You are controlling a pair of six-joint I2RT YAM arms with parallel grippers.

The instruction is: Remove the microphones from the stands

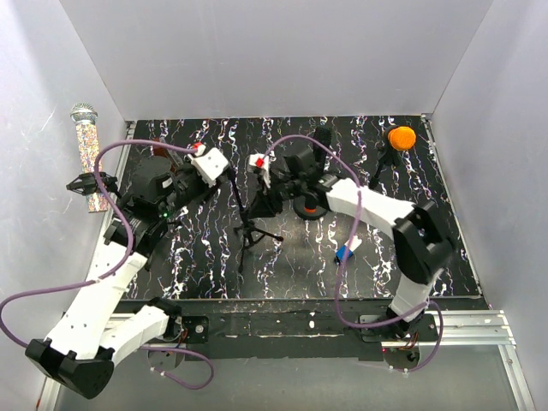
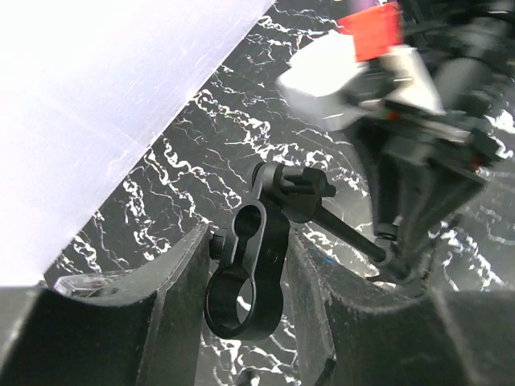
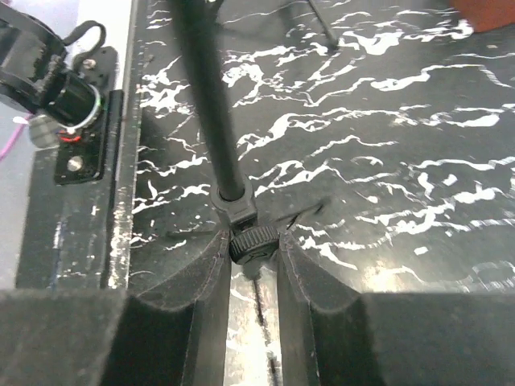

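Note:
A black tripod stand (image 1: 248,229) stands mid-mat. My left gripper (image 1: 231,175) is shut on the stand's black figure-eight clamp (image 2: 265,249), which sits between its fingers (image 2: 177,281) with both rings empty. My right gripper (image 3: 254,251) is shut on the ribbed knob (image 3: 254,240) at the joint below the stand's pole (image 3: 209,96). In the top view the right gripper (image 1: 262,204) is just right of the stand. A glittery microphone (image 1: 86,141) with a silver mesh head is at the far left, off the mat, above a black clip (image 1: 90,182).
An orange foam-headed item (image 1: 401,137) on a thin black stand sits at the back right corner. A round black and red base (image 1: 308,209) lies under the right arm, and a small blue and white piece (image 1: 345,253) lies near it. White walls enclose the mat on three sides.

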